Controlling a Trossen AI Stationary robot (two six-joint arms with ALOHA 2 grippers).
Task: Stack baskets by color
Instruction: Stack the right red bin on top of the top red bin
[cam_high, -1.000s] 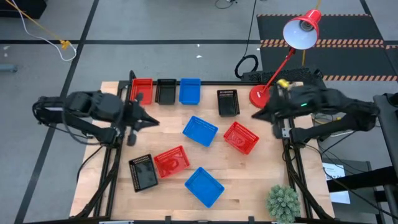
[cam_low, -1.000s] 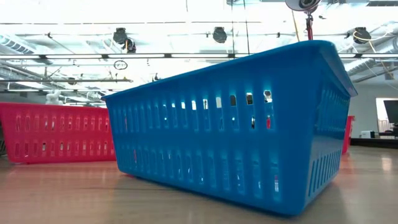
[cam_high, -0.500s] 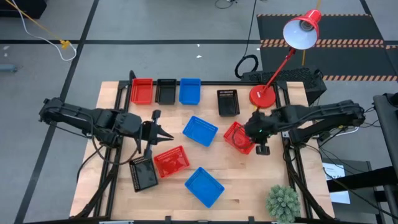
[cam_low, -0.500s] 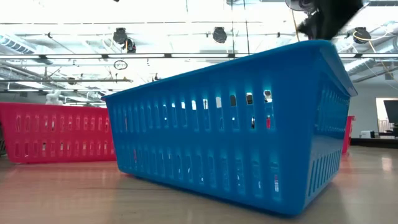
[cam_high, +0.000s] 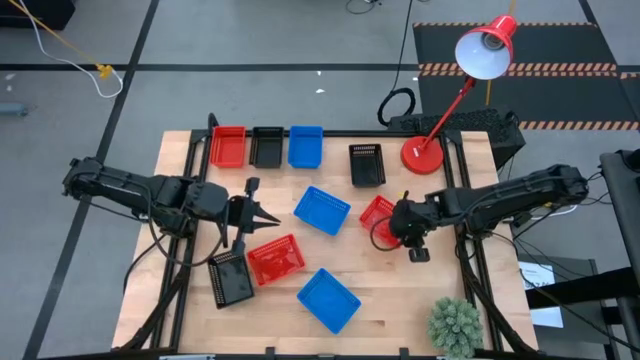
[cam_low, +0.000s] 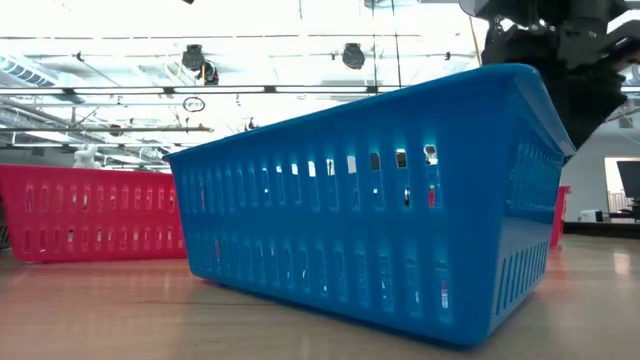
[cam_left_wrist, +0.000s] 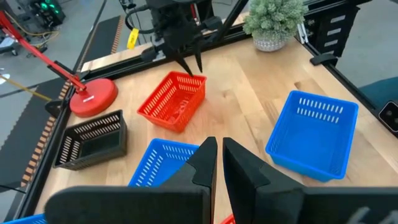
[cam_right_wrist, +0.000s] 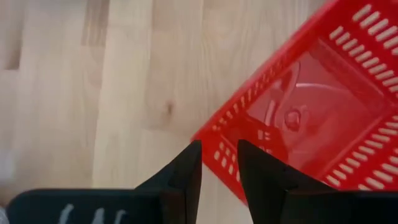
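Nine baskets lie on the wooden table. Red (cam_high: 228, 146), black (cam_high: 267, 146) and blue (cam_high: 305, 146) ones stand in a row at the far edge. Loose on the table lie a black one (cam_high: 367, 164), a blue one (cam_high: 322, 210), a red one (cam_high: 276, 259), a black one, another red one and a blue one (cam_high: 329, 299). My right gripper (cam_high: 388, 230) hangs open over a corner of the last red basket (cam_high: 374, 209), its fingers slanting down. My left gripper (cam_high: 264, 215) is shut in the air left of the middle blue basket, holding nothing. My right gripper (cam_right_wrist: 219, 152) stands open at the red basket's rim near one corner (cam_right_wrist: 208, 134), coming from above on a slant from the table's right side. Whether its fingertips touch the rim I cannot tell. The basket rests flat on the table.
A red lamp stands on its round base (cam_high: 422, 154) at the far right, its head (cam_high: 485, 48) beyond the table. A small potted plant (cam_high: 455, 325) sits at the near right corner. In the low view a blue basket (cam_low: 370, 200) fills the foreground.
My right gripper has come down from above the lamp base toward the table's middle and near side, tipping its fingers downward onto the right-hand red basket. My left gripper sank and moved toward the table's middle, then kept still. No basket has moved.
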